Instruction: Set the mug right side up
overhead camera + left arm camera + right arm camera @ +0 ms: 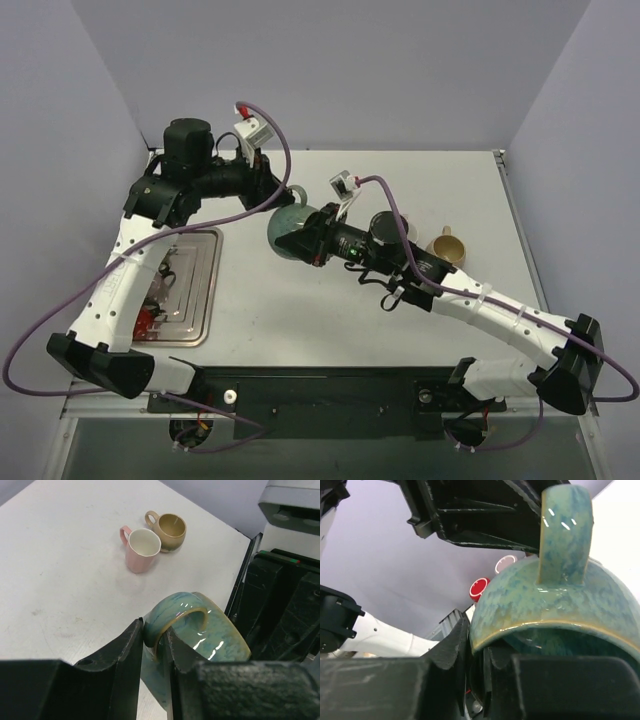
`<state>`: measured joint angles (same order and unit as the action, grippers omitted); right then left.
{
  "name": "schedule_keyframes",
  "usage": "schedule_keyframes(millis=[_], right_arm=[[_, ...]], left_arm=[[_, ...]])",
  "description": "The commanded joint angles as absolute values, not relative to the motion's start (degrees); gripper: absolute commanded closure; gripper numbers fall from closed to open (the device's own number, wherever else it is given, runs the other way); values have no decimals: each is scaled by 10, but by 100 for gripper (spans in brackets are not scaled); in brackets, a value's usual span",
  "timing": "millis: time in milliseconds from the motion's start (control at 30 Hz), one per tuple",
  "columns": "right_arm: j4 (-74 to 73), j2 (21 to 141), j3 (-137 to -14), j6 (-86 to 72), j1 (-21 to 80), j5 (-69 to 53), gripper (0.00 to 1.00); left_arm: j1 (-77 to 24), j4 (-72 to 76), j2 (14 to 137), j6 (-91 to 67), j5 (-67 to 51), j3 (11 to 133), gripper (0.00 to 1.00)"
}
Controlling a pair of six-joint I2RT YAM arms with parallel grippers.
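Jaws: left gripper (155, 634) on mug (215, 635) handle, right gripper (476, 645) on rim

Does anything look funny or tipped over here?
Yes: the teal mug is tipped sideways, left jaws pinching its handle, right jaws its rim. The pink mug and tan mug stand upright.

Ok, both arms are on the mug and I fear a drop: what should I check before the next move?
1. Left gripper shut on the handle of the teal glazed ceramic mug: ok.
2. Right gripper shut on its rim: ok.
3. Mug right side up: not ok, opening faces sideways.
4. Mug lifted clear of the white table: ok.
5. Pink ceramic mug and tan ceramic mug apart from it: ok.
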<state>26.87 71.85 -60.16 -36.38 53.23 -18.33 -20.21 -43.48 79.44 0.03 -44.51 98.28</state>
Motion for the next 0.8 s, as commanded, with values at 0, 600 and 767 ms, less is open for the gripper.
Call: schedule_keyframes(millis=[0, 600, 767], right_arm=[[266, 685, -598, -312, 526, -114, 100], [-61, 1041, -821, -331, 345, -64, 100], [-96, 1106, -861, -338, 336, -33, 100]], left_arm=[[-204, -377, 773, 14, -439, 952, 92], [-11, -441, 773, 256, -166, 839, 10], [43, -429, 794, 273, -171, 807, 8]])
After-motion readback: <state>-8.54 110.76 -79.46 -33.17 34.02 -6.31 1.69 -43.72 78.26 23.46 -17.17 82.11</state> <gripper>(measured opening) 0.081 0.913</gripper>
